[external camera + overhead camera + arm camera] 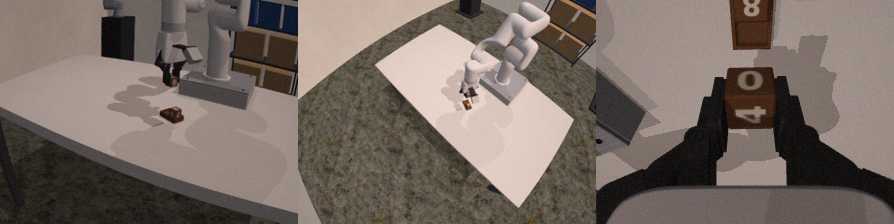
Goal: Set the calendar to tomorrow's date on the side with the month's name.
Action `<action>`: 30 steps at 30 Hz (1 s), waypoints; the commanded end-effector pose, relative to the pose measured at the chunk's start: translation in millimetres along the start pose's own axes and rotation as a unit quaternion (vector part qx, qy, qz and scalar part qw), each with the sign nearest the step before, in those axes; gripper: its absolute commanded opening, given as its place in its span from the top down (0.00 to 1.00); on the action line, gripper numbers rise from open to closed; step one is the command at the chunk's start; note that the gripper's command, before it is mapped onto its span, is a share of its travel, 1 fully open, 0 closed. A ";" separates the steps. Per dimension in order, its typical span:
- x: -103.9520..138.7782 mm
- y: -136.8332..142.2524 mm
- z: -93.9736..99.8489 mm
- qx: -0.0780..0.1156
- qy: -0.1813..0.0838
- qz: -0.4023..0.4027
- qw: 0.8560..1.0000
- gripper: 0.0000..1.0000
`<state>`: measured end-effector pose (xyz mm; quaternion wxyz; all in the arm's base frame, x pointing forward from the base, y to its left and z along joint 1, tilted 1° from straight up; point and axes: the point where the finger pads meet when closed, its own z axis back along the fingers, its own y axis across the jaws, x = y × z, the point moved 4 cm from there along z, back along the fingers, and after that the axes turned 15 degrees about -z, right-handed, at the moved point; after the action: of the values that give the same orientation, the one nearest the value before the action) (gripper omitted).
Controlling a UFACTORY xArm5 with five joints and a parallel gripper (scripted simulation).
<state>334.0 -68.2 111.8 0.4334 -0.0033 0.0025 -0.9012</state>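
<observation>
Here's the claw (468, 93) (172, 77) (750, 93), pinching the 0-and-4 cube (468, 94) (171, 81) (750, 97) above the table (425, 73) (77, 100) (671, 65)! The tray (469, 108) (166, 114) (752, 34) sits apart, 1 cube (175, 111) (751, 9) inside; best square up over its free half, then lower straight and gently.

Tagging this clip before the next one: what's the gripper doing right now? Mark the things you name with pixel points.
Gripper (467, 94) (171, 79) (750, 93): closed on a brown cube (172, 81) (750, 97), held above the table (425, 73) (77, 92) (836, 150).
</observation>
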 end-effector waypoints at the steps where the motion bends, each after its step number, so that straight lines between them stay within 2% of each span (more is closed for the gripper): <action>1: -0.5 0.9 0.9 0.001 0.001 0.000 1.000 0.73; 11: -0.2 0.7 -7.6 0.002 0.001 0.000 1.000 0.73; 25: 1.1 1.4 -50.4 0.002 0.001 0.000 1.000 0.73; 30: 1.3 1.5 -57.4 0.002 0.001 0.000 1.000 0.73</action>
<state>331.7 -69.4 59.8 0.4336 -0.0036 0.0027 -0.9011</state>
